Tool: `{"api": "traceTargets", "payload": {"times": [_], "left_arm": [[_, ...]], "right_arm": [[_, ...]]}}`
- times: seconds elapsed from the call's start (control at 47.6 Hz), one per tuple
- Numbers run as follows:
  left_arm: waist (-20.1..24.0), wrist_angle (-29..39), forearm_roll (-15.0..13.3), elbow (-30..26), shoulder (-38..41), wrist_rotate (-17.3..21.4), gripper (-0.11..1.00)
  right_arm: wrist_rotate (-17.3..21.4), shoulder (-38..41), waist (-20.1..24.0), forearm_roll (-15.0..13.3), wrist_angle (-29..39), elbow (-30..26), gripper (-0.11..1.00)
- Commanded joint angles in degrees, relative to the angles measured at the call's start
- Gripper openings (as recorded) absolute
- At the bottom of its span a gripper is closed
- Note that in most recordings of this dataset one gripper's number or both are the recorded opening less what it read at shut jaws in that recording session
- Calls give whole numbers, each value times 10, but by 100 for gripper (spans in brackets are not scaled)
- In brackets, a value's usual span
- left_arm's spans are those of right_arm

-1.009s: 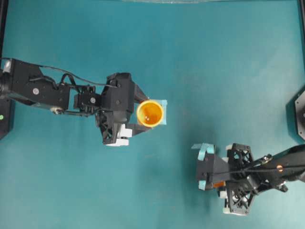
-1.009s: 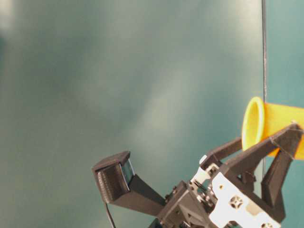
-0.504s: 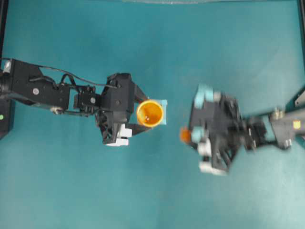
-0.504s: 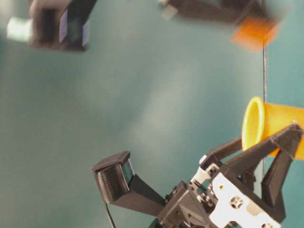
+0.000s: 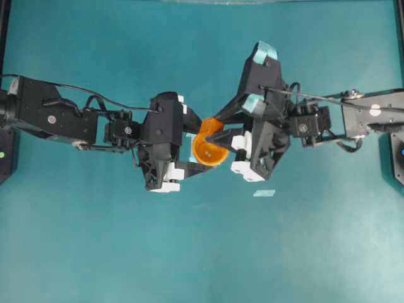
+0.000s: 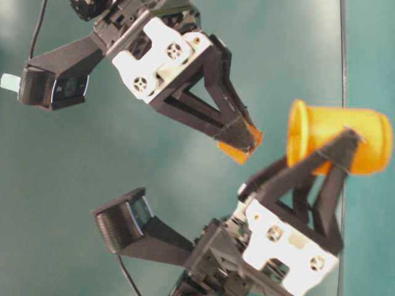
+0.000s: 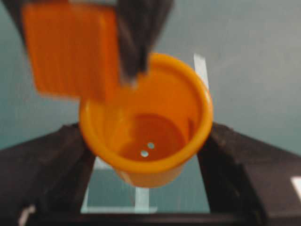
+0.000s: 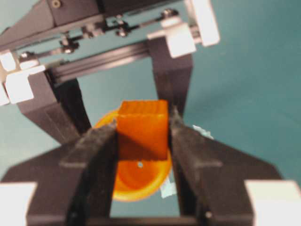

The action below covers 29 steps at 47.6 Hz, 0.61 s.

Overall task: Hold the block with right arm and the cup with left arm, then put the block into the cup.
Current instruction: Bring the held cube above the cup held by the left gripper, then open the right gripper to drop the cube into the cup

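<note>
Orange cup (image 6: 336, 139) is held upright in left claw (image 6: 321, 169), mouth facing block (image 6: 237, 148).

orange block (image 8: 142, 129) gripped just above open mouth of yellow-orange cup (image 5: 210, 148), cup held aloft.

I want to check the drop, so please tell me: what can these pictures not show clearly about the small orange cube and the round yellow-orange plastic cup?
- Small orange cube: overhead view, partly hidden by the right gripper; only part of it shows.
- Same cube, left wrist view: blurred and cut off by the top edge.
- Round yellow-orange plastic cup: right wrist view, largely hidden behind the cube and the fingers.
- Whether the cube is already over the cup's mouth: the table-level view leaves it unclear.
</note>
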Motion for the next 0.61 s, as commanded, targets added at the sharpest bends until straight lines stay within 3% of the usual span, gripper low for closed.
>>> {"api": "traceTargets", "payload": {"times": [0.0, 0.588], "left_arm": [[-1, -18, 2, -13, -5, 1, 65], [17, -4, 2, -9, -9, 0, 65]], "right_arm": [[-1, -8, -1, -3, -8, -15, 40], [2, -8, 3, -1, -8, -15, 40]]}}
